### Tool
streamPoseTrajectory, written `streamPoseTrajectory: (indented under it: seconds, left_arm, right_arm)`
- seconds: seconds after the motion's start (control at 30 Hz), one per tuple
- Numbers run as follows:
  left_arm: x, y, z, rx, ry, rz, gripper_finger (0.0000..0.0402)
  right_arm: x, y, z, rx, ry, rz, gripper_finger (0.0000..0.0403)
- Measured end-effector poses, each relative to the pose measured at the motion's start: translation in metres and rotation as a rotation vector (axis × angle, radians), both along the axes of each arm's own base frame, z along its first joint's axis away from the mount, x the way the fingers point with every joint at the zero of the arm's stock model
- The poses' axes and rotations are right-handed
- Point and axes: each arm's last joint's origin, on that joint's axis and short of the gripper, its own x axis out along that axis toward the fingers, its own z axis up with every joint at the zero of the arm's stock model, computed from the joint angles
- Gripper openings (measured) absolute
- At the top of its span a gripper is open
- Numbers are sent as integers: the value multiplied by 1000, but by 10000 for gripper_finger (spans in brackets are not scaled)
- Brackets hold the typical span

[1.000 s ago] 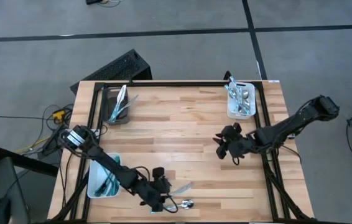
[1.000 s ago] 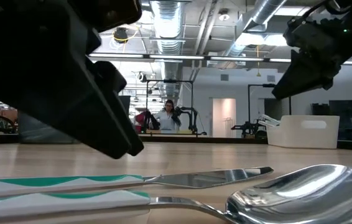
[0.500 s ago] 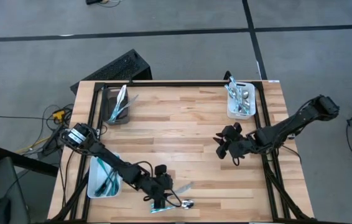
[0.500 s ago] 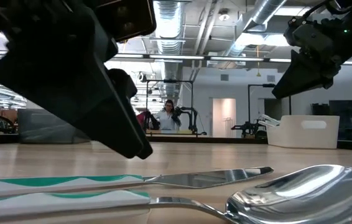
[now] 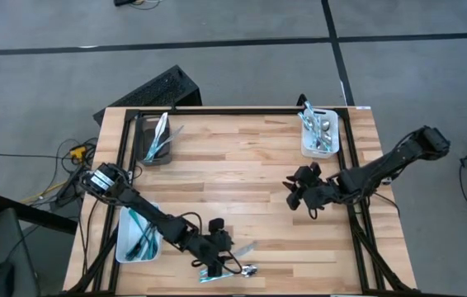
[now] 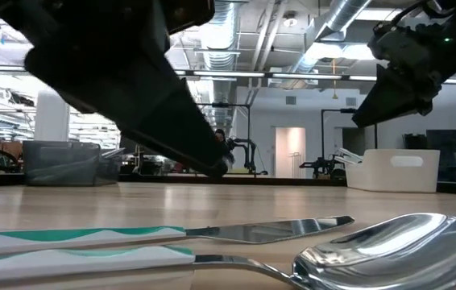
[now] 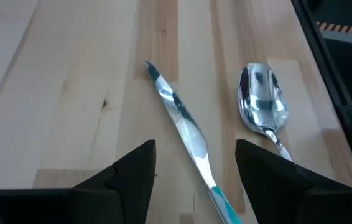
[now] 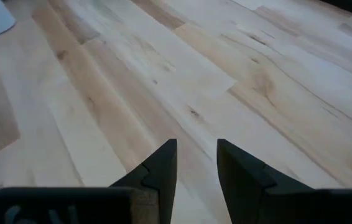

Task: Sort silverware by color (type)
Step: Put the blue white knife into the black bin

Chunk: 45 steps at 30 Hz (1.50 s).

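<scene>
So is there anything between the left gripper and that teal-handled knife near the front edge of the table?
Nothing visible. In the left wrist view the left gripper is open, with the teal-handled knife lying flat on bare wood between its fingers. The spoon lies beside the knife, apart from it, outside the fingers.

An overhead camera looks straight down on the whole wooden table (image 5: 242, 181) from far above. A low camera sits at tabletop height, very close to a teal-handled knife (image 6: 163, 234) and spoon (image 6: 373, 246), facing the room behind. The left wrist camera looks down closely on that same knife (image 7: 182, 127) and spoon (image 7: 262, 102). The right wrist camera views bare wood nearby.
</scene>
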Motion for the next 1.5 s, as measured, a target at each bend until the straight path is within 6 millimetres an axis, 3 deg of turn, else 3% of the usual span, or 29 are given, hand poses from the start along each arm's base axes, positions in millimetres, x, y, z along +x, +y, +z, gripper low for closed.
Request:
streamPoseTrajectory:
  seconds: [0.17,0.43,0.67,1.03,1.17,1.4,1.5]
  left_arm:
    - [-4,-5,-2,18,-4,42,208]
    - [-30,-28,-8,41,46,105,208]
    - [-37,-43,-6,30,-7,78,208]
    - [-35,-44,-38,81,6,169,205]
    - [-37,-40,-38,106,13,221,167]
    - [-37,-35,-39,137,32,244,24]
    - [-37,-35,-40,143,33,244,17]
  right_arm:
    - [-2,5,0,1,0,28,136]
    - [-3,11,0,27,-18,43,136]
    - [-6,18,0,48,-19,73,136]
    - [-11,29,0,73,-28,116,136]
    - [-11,28,0,72,-28,112,136]
    - [-9,24,0,63,-28,92,136]
    - [-9,24,0,61,-29,92,136]
